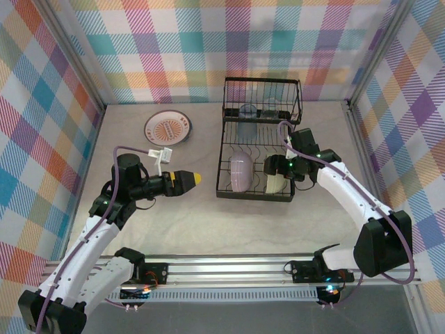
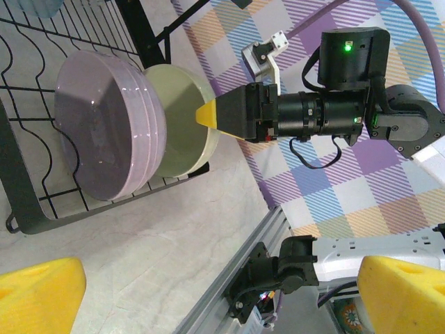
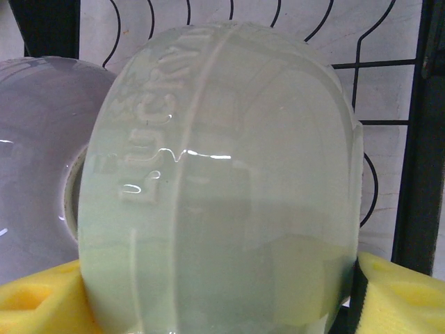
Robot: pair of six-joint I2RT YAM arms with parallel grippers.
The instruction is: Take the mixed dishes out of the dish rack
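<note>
Pale green bowl [image 3: 222, 181]: glossy, smooth, raised lettering on its outer side. It stands on edge in the lower tray of the black wire dish rack [image 1: 259, 196], just beside the lavender bowl [image 3: 35, 153]. The right gripper [image 3: 222, 289] pinches it, yellow foam pads on both sides. Rack wires sit close behind and at frame right. The left gripper [image 2: 222, 296] has its jaws spread wide, over open table [image 1: 208, 223] left of the rack.

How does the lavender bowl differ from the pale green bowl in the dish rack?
Colour: the lavender bowl is purple, the pale green bowl a milky green. Place: the lavender bowl stands left of the pale green bowl in the top view. State: the jaws of the right gripper sit on both sides of the pale green bowl; nothing holds the lavender bowl. Both stand on edge in the lower tray of the dish rack.
</note>
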